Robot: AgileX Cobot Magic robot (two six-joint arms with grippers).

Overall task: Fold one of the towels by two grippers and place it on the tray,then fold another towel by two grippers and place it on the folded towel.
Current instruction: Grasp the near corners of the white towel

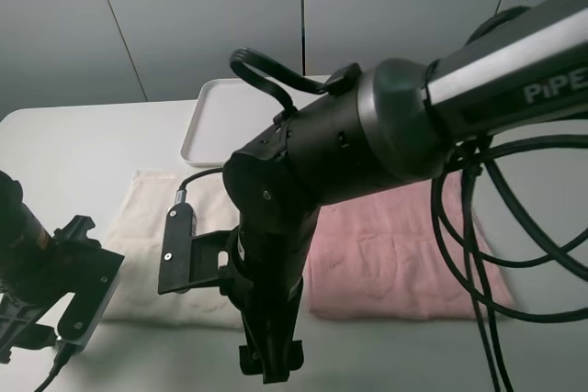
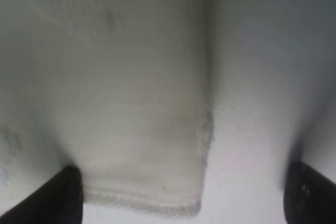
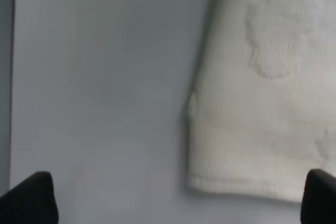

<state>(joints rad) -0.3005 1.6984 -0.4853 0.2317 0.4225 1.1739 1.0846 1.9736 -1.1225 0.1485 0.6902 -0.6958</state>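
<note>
The cream-white towel (image 1: 147, 218) lies flat on the table at the left, and the pink towel (image 1: 395, 245) lies flat beside it on the right. Behind them sits the white tray (image 1: 207, 126), with nothing visible on it. My left gripper (image 1: 23, 323) hovers at the cream towel's near left corner. In the left wrist view the left gripper (image 2: 181, 203) is open, with that corner of the cream towel (image 2: 131, 103) between its fingers. My right gripper (image 1: 269, 360) reaches across to the cream towel's near right corner. The right gripper (image 3: 173, 203) is open over the cream towel (image 3: 273, 103) edge, holding nothing.
The right arm's black body (image 1: 367, 135) and its looping cables (image 1: 478, 254) hide the seam between the two towels and part of the tray. Bare white table (image 1: 73, 144) lies left of the tray and along the near edge.
</note>
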